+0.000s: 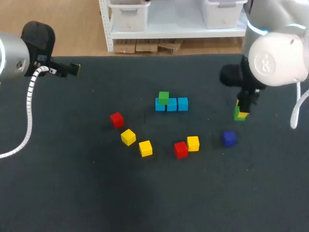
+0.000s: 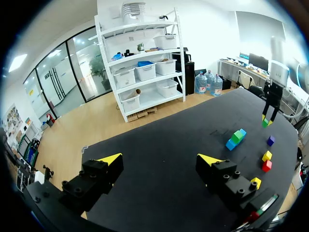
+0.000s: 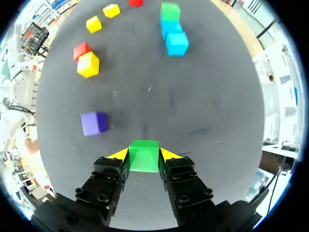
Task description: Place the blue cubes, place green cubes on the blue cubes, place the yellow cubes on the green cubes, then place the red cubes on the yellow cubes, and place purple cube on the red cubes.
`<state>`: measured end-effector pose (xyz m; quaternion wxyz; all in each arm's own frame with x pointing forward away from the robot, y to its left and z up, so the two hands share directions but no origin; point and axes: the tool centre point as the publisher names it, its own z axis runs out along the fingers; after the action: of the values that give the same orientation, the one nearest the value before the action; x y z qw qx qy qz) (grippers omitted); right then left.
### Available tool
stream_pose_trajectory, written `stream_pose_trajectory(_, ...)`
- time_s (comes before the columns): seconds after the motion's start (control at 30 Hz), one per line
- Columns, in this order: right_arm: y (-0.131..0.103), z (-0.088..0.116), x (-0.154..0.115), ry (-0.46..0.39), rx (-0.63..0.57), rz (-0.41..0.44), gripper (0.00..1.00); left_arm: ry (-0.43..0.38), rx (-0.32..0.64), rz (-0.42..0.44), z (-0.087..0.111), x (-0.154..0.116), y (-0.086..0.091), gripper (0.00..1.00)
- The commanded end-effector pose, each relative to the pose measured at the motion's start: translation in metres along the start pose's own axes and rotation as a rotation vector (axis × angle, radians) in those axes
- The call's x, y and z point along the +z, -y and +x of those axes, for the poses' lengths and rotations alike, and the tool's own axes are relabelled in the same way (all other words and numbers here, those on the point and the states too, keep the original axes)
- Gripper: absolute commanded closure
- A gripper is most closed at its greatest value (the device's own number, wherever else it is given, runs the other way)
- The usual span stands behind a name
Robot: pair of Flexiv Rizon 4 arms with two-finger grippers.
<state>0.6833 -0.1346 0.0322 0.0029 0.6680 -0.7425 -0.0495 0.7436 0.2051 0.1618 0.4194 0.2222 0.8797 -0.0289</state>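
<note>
Grasps the held green cube between the fingers of the right gripper, near the right edge of the table, toward its far side. Requires travel toward the left edge to reach the blue row at mid-table, nearer the far edge. Runs parallel to the far edge; seen along the right fingers, lies ahead, well apart, long axis pointing away, right-end blue cube closest. Carries the stacked green cube at the left end only. Probably calls for placement on the right-end or middle blue cube. Keeps the left gripper released, fingers wide, by the far left corner, well apart; favours the right arm.
</note>
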Motion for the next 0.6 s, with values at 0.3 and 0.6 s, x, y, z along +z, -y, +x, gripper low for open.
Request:
stream_pose_trajectory(0.3, 0.007, -0.07, -0.042, -0.018, -0.079, 0.042, 1.0, 0.003, -0.001, 0.0, 0.001, 0.0, 0.0, 0.0)
stream_pose_trajectory(0.6, 0.02, -0.108, -0.031, 0.0, -0.112, 0.023, 1.0, 0.003, -0.001, 0.0, 0.001, 0.0, 0.0, 0.0)
